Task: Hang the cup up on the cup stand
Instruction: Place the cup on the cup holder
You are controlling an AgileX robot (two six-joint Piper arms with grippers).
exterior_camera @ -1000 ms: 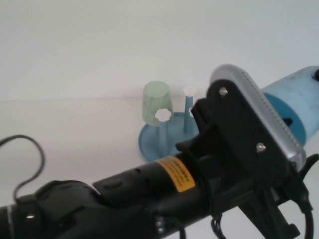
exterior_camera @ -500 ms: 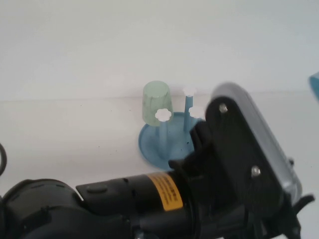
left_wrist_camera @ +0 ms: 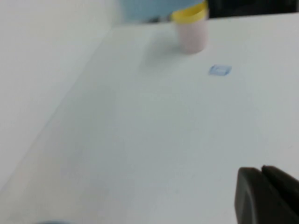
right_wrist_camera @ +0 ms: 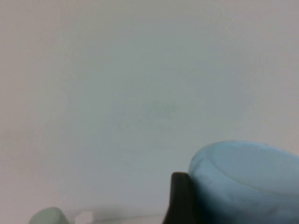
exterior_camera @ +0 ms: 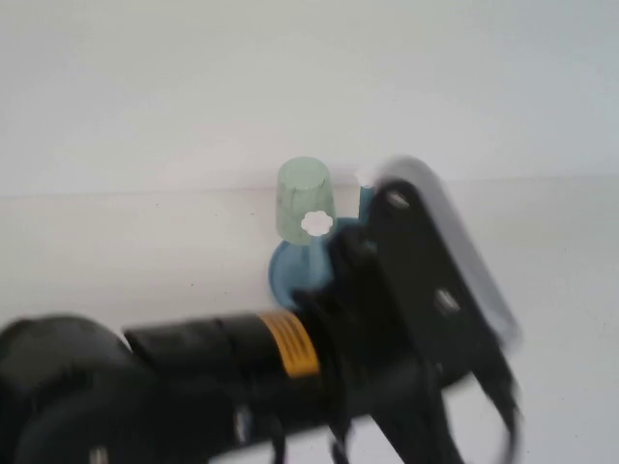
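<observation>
Blocking about a third of the high view, the left arm (exterior_camera: pixel 290 377) crosses the near half of the worktop (exterior_camera: pixel 116 251), blurred, and hides the right part of the cup stand (exterior_camera: pixel 290 275). Only the stand's blue base edge, one peg with a white flower cap (exterior_camera: pixel 315 223) and a second cap behind the arm show. A pale green cup (exterior_camera: pixel 306 201) sits upside down on a peg at the stand's far left. The stand is near the worktop's far edge, about midway along it.

Left gripper (left_wrist_camera: pixel 268 193): dark fingers pressed together, nothing between them, seen in its wrist view above bare worktop. A pink cup with yellow top (left_wrist_camera: pixel 190 28) stands well away from it, partly cut off.

Right gripper (right_wrist_camera: pixel 182 200): one dark finger visible against the light blue cup (right_wrist_camera: pixel 247 182), which it grasps; both are cut off. The worktop's left side lies open.
</observation>
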